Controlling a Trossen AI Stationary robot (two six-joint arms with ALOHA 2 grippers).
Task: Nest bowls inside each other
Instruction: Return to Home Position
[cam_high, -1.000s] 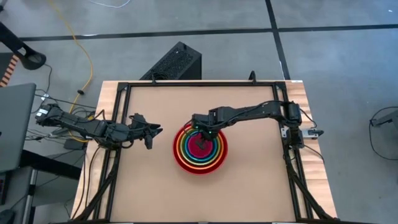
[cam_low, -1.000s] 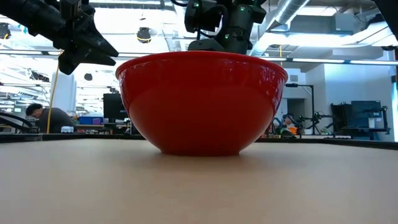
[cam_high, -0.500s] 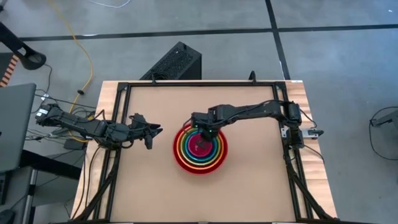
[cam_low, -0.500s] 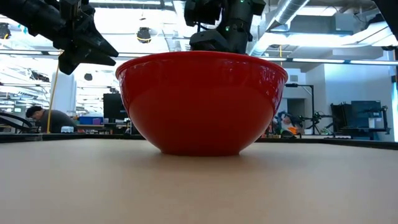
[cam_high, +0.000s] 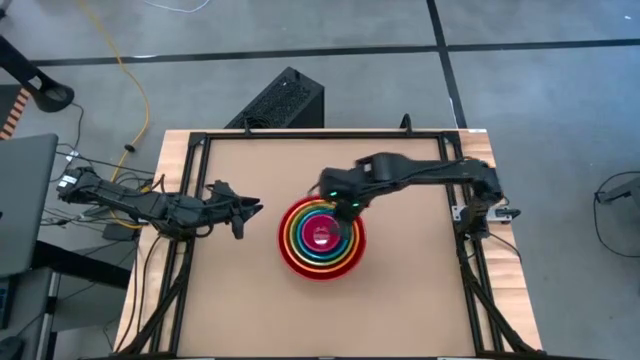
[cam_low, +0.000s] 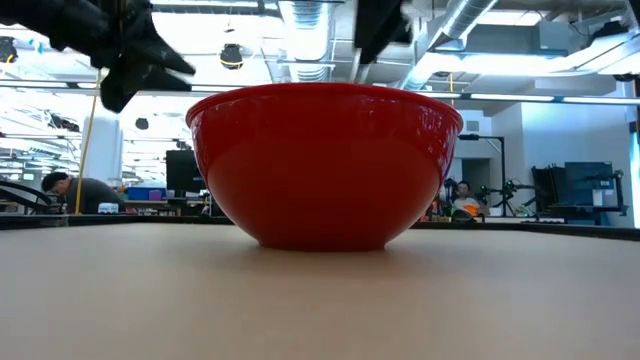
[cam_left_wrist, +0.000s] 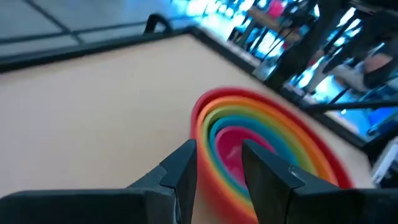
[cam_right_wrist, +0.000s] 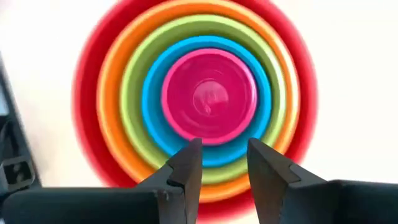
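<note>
Five bowls sit nested near the table's middle: the red bowl (cam_high: 288, 250) outermost on the table, then orange (cam_right_wrist: 109, 93), green (cam_right_wrist: 134, 74), blue (cam_right_wrist: 155, 65), and the pink bowl (cam_high: 322, 237) in the centre. My right gripper (cam_right_wrist: 224, 146) hangs open above the stack's far side (cam_high: 345, 204), clear of the bowls, with nothing between its fingers. My left gripper (cam_high: 250, 210) waits open to the stack's left, pointing at it (cam_left_wrist: 219, 149) from a distance.
A black frame (cam_high: 320, 134) runs along the table's far edge and both side edges. Bare tabletop (cam_high: 400, 290) lies all around the stack. In the low view the red bowl (cam_low: 322, 165) fills the middle, and a person (cam_low: 70, 188) sits far behind the table.
My right gripper has risen out of the nested bowls, most of it in the last half second, and drifted a little toward the table's right and far edges. The pink bowl stays in the centre of the stack, now uncovered from above. The bowls have not moved.
</note>
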